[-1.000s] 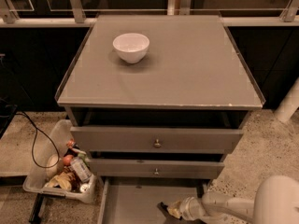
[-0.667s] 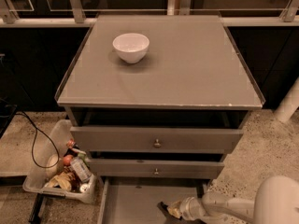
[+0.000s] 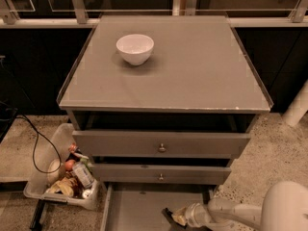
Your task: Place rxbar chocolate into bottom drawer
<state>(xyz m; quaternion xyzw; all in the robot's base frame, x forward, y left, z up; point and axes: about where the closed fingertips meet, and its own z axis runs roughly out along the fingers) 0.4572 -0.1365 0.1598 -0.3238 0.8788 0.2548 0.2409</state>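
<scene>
The bottom drawer point(image 3: 137, 208) is pulled open below the two upper drawers, and its flat gray floor shows. My gripper point(image 3: 174, 216) reaches in from the lower right and hovers over the drawer's right part, low at the frame's bottom edge. A small dark item, apparently the rxbar chocolate point(image 3: 168, 212), sits at its tip. The arm point(image 3: 231, 211) and a white rounded housing point(image 3: 284, 207) fill the lower right corner.
A white bowl point(image 3: 135, 48) stands on the cabinet top point(image 3: 192, 66). The two upper drawers point(image 3: 161, 145) with small knobs are slightly open. A clear bin of snacks point(image 3: 67, 174) sits on the floor at left, with a black cable beside it.
</scene>
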